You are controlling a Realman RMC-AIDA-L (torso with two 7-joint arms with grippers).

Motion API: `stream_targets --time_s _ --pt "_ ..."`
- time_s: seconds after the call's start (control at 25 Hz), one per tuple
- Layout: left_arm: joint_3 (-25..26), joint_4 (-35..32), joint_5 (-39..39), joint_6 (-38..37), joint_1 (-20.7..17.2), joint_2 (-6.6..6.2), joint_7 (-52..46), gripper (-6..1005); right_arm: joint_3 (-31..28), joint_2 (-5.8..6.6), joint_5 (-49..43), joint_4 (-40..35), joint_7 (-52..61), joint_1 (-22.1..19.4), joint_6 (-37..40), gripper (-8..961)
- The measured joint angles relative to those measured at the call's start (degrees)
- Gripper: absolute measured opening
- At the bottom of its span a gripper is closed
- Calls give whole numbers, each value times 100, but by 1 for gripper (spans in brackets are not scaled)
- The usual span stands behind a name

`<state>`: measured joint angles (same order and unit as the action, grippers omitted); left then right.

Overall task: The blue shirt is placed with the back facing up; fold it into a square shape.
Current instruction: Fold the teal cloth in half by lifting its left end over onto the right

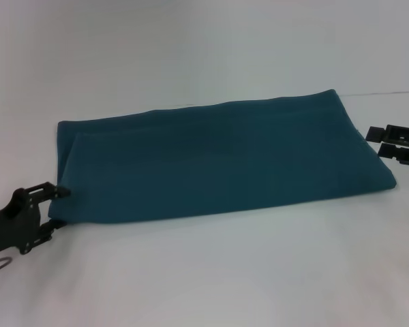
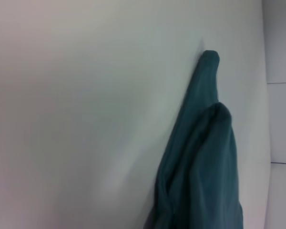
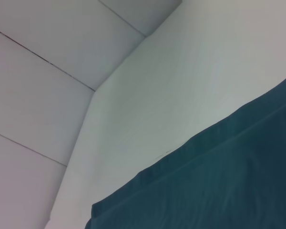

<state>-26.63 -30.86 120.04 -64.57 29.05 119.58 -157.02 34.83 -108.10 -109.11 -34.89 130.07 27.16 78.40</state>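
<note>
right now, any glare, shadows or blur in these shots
Head view: soft even light, no glare, a faint shadow under the blue shirt on the white table. Left wrist view: near folds blurred. Right wrist view: cloth fairly crisp, no harsh shadow.

One blue shirt lies folded on one white table. Two grippers are present: one left gripper and one right gripper.

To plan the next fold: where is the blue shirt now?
In the head view, the blue shirt lies folded mid-table, between the left gripper and right gripper.
</note>
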Motion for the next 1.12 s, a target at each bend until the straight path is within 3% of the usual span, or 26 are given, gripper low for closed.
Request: stream_targets --time_s 0.28,1.12 --pt "-24 33 49 12 -113 3 -28 631 -11 4 -2 0 0 -6 -17 698" --pt "-222 436 279 676 488 -73 61 628 -11 9 -5 19 1 -29 -52 699"
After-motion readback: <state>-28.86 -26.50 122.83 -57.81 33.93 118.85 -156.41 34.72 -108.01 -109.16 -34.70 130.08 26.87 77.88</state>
